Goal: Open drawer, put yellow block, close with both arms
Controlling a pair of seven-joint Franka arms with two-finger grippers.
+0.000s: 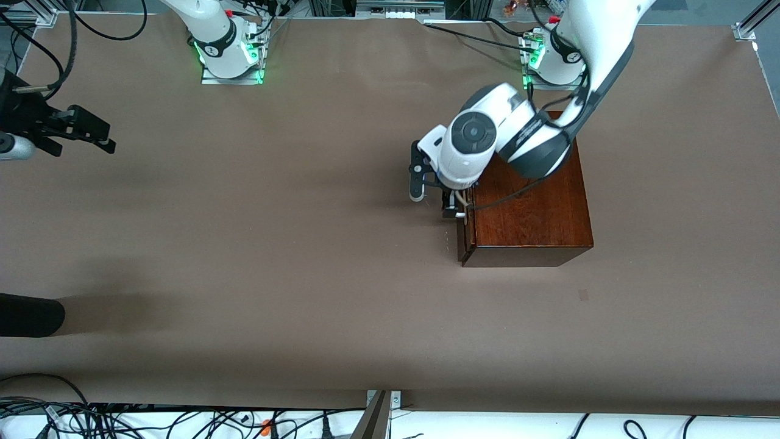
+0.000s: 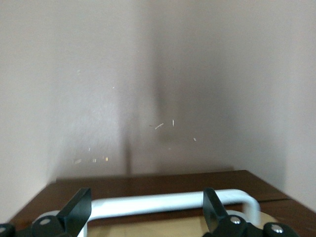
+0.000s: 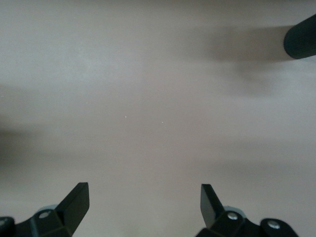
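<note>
The dark reddish-brown wooden box (image 1: 530, 207) stands toward the left arm's end of the table. Its drawer (image 1: 462, 238) faces the right arm's end and is shut. In the left wrist view a pale plate on the drawer's front shows under the white bar handle (image 2: 168, 201). My left gripper (image 1: 452, 206) is at the drawer front, open, its fingertips spread at either end of the handle (image 2: 147, 196) without closing on it. My right gripper (image 1: 79, 131) is open and empty over bare table at the right arm's end (image 3: 144, 193). The yellow block is out of view.
A black rounded object (image 1: 30, 314) juts in over the table edge at the right arm's end, nearer the front camera; it also shows in the right wrist view (image 3: 301, 37). Cables lie along the table's front edge (image 1: 183, 421).
</note>
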